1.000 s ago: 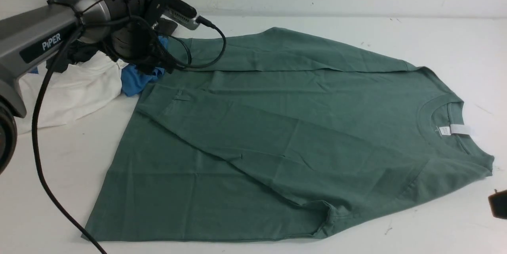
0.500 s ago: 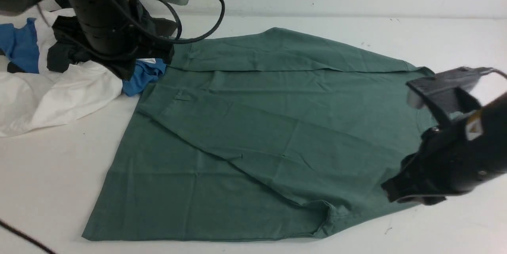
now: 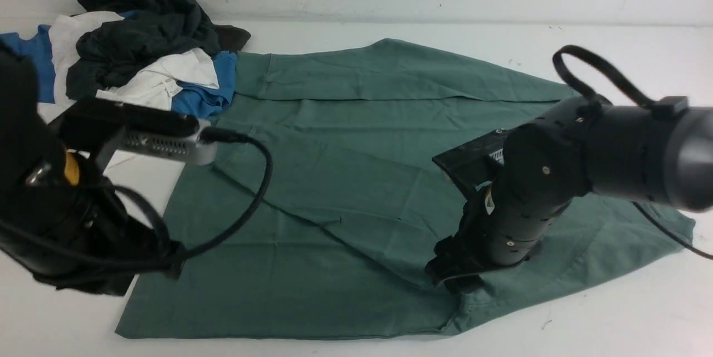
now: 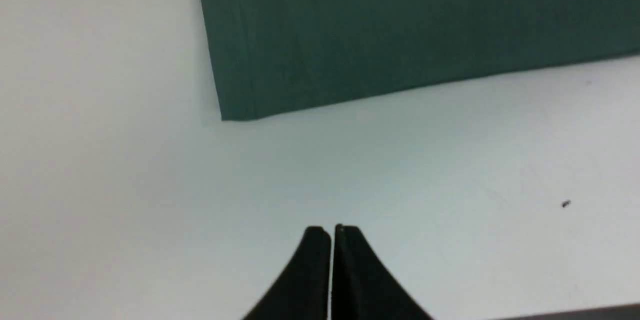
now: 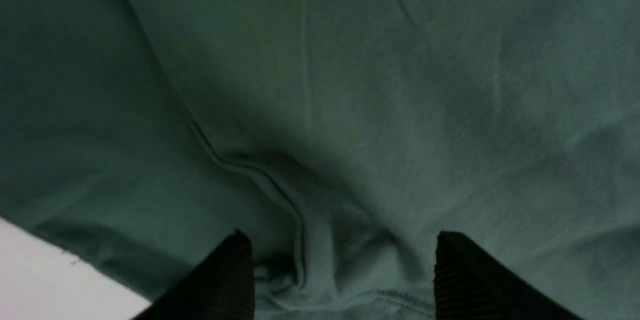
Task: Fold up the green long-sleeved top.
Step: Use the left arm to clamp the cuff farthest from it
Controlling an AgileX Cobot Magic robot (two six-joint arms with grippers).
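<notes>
Near left: left pincer (image 4: pixel 332 230) pressed together, tips over bare white bench (image 4: pixel 150 210), just off near-left hem corner of green long-sleeved top (image 3: pixel 345 179). Right of middle, near edge: right pincer (image 5: pixel 340 242) spread wide, pointing down, fingers either side of raised crease in fabric. Touching cloth or not, cannot tell. Top lies flat across mid-bench, one sleeve laid diagonally over body. Far left: heap of dark, white, blue clothes (image 3: pixel 150 56), butting against top's far-left corner.
</notes>
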